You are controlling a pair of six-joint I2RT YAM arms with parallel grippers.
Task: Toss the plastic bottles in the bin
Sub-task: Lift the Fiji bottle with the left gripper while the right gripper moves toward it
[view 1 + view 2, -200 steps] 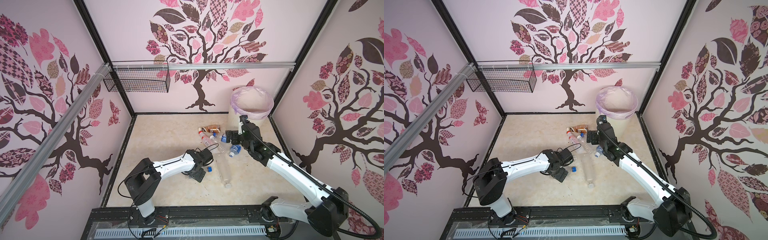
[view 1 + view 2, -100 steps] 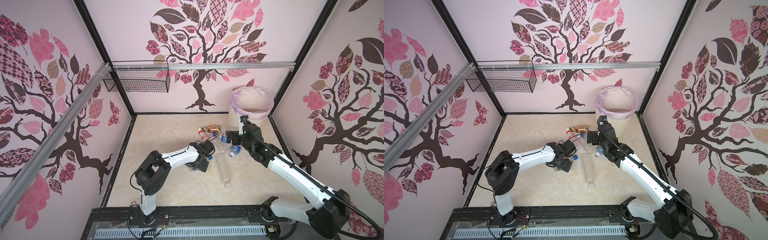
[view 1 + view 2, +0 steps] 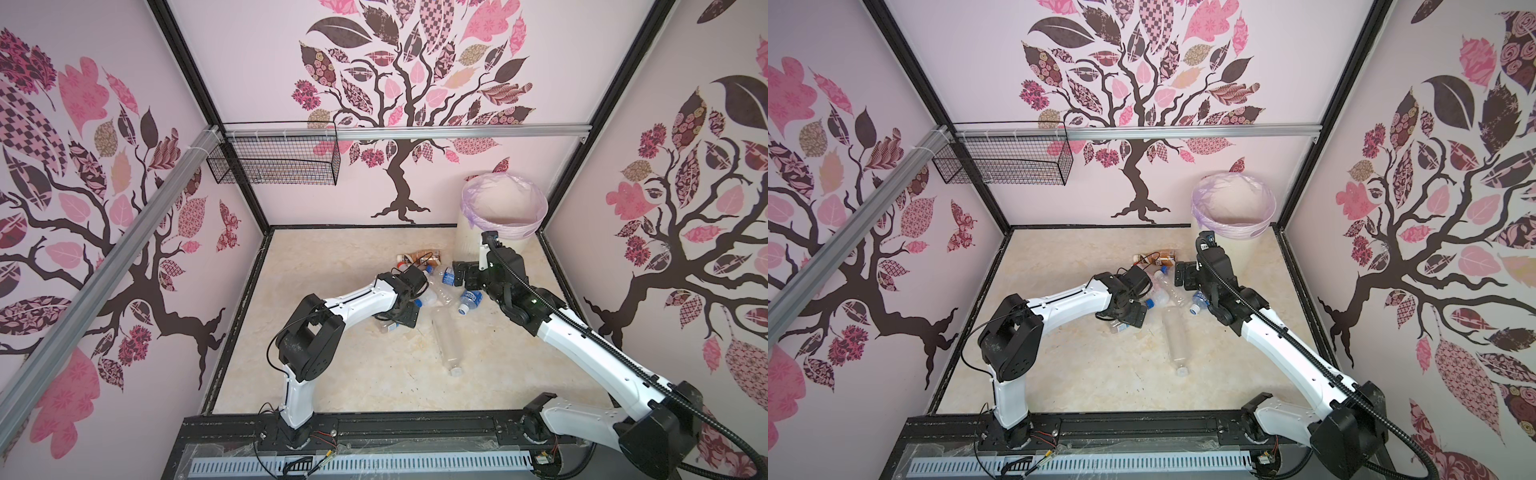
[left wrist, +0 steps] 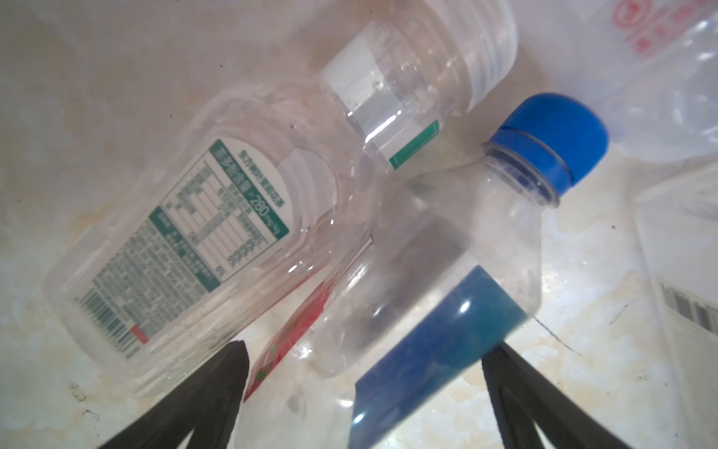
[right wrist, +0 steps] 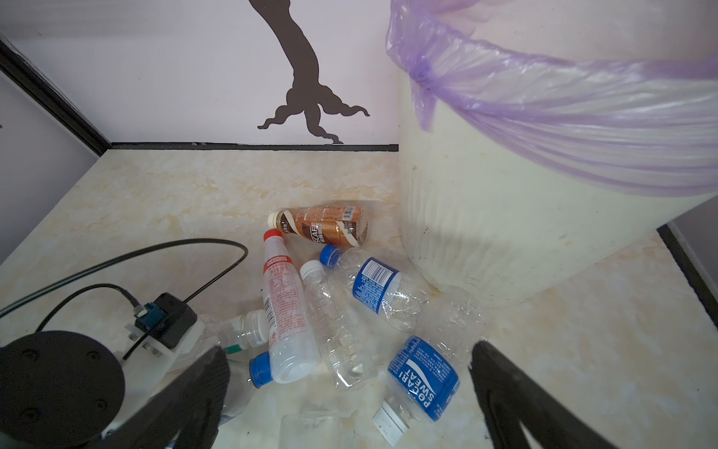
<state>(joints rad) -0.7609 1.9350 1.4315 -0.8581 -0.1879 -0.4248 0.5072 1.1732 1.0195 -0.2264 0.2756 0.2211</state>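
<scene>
Where the beige marbled floor (image 3: 332,365) meets the foot of the round cream-white ribbed bin (image 5: 485,217), lined with a lilac bag and set in the far right corner, the small plastic bottles (image 3: 446,296) are seen lying in a loose heap. Within it, a brown coffee bottle (image 5: 322,225), a red-capped clear bottle (image 5: 283,307), a white-capped clear bottle (image 5: 334,326), a blue-capped bottle with a blue label (image 5: 375,285) and a crushed blue-labelled bottle (image 5: 421,379) are made out. A long clear bottle (image 3: 1175,336) is laid apart, nearer the front.

The left gripper (image 4: 365,357) is lowered at the near side of the heap with its jaws spread wide. A second blue-capped bottle (image 4: 466,272) is framed between its fingers, beside a clear bottle with a green-and-white label (image 4: 186,256); nothing is clamped. The right gripper (image 5: 349,353) is held above the heap, just beside the bin, likewise spread wide and empty.

A black wire mesh basket (image 3: 274,160) is hung on the back rail, well apart at the left.
</scene>
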